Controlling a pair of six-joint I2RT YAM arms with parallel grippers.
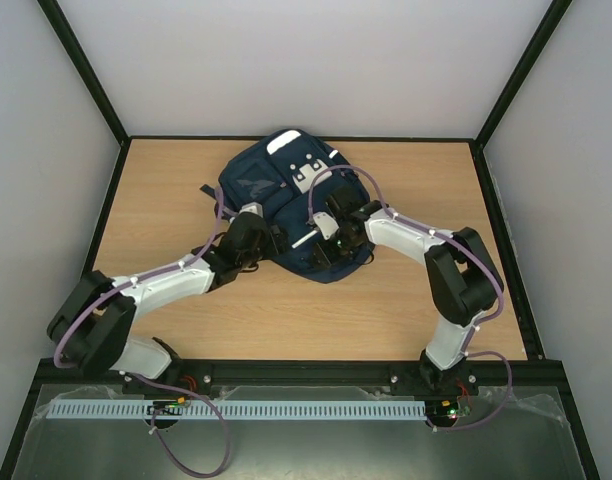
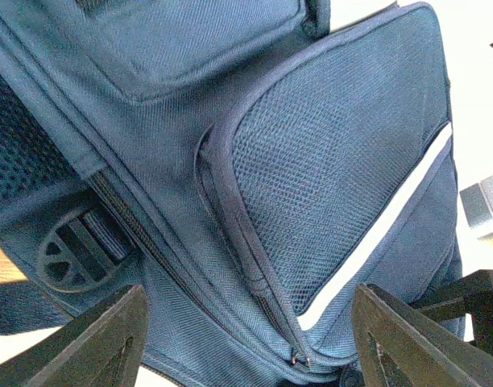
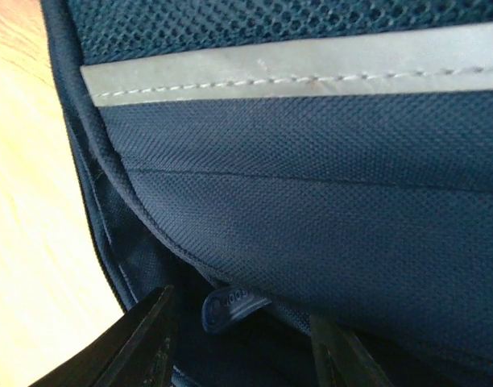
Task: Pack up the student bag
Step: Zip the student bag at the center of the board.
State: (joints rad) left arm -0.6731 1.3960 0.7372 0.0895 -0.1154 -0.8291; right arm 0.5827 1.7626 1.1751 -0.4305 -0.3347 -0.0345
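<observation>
The student bag [image 1: 271, 185] lies flat in the middle of the table, navy blue with white patches near its far end. My left gripper [image 1: 248, 238] is over its near left part. In the left wrist view the left gripper [image 2: 248, 290] is open, its fingers straddling the bag's mesh pocket [image 2: 335, 161], a white stripe [image 2: 383, 230] and a zip end [image 2: 297, 357]. My right gripper [image 1: 327, 243] is at the bag's near right edge. In the right wrist view the right gripper [image 3: 241, 306] stands open with a dark rubber zip pull [image 3: 226, 306] between its fingers, untouched.
The wooden table [image 1: 156, 190] is fenced by black frame rails and grey walls on three sides. A round plastic strap buckle [image 2: 73, 254] lies left of the left gripper's fingers. A strap [image 1: 208, 190] sticks out at the bag's left side.
</observation>
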